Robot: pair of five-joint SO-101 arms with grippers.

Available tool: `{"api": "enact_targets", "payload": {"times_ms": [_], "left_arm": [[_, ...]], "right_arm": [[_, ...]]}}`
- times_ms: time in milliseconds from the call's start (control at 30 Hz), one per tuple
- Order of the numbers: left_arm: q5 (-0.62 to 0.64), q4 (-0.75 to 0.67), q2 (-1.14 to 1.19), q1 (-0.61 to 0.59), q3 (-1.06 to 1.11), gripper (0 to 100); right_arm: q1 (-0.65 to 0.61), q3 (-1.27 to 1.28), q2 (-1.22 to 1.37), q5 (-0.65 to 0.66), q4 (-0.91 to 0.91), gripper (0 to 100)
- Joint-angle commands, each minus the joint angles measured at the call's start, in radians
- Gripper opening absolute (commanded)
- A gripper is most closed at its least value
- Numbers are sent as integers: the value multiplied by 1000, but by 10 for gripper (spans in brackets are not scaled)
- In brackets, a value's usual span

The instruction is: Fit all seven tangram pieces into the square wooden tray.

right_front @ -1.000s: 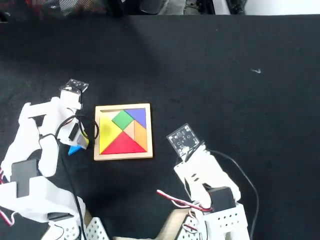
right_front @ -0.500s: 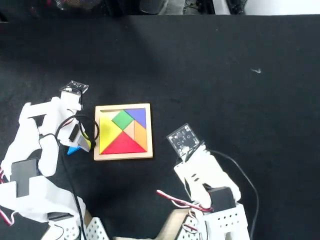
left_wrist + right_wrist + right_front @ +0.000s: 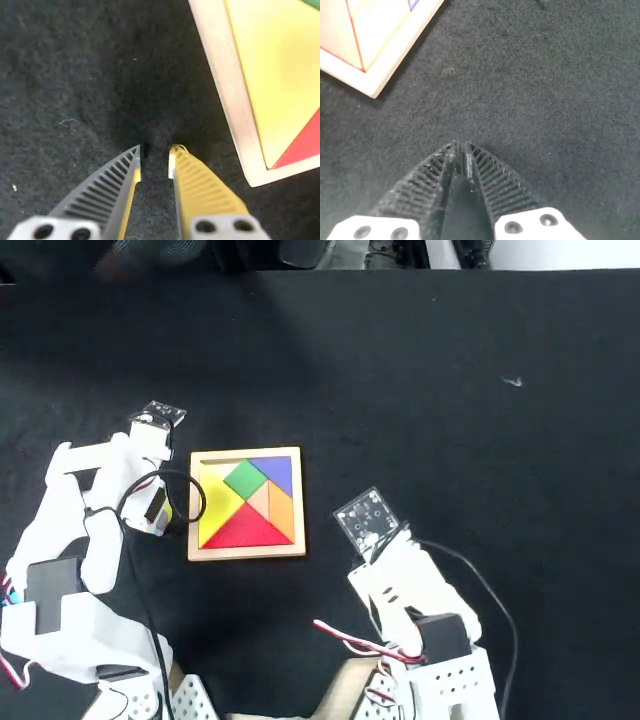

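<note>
The square wooden tray (image 3: 245, 552) lay on the black cloth-covered table (image 3: 450, 440). Inside it sat a large yellow triangle (image 3: 215, 505) along the side nearest the left arm and a large red triangle (image 3: 245, 530) along the edge closest to the arm bases. A green square (image 3: 245, 478) lay near the far edge, with a blue-violet triangle (image 3: 278, 472) in the far corner beside it. An orange piece (image 3: 284, 510) lay along the side nearest the right arm. At the tray's middle was a pale, wood-coloured patch (image 3: 260, 502); whether it was a piece or bare tray floor could not be told.

The left gripper (image 3: 155, 155) hung low over the cloth just outside the tray's yellow-triangle side. Its grey and yellow fingers (image 3: 197, 185) stood a narrow gap apart with nothing between them. In the left wrist view the tray's rim (image 3: 220, 90) ran just beside that gripper, not touching it.

The right gripper (image 3: 460, 150) hovered over bare cloth near the tray's corner (image 3: 372, 80) on the orange side. Its black ribbed fingers (image 3: 492, 175) were pressed together at the tips, gripping nothing. The white right arm (image 3: 405, 585) stretched from its base toward that corner.
</note>
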Motion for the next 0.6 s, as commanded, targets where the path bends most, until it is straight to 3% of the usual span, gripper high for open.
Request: {"api": "enact_targets", "payload": {"times_ms": [0, 100, 267, 367, 567], "left_arm": [[6, 5, -11, 5, -41, 98], [6, 20, -18, -2, -77, 102], [0, 265, -160, -68, -240, 99], [-63, 338, -315, -202, -282, 98], [-83, 319, -497, -587, -154, 97]], "right_arm": [[12, -4, -93, 8, 6, 18], [12, -4, -93, 8, 6, 18], [12, -4, -93, 8, 6, 18], [12, -4, -93, 8, 6, 18], [12, -4, -93, 8, 6, 18]]}}
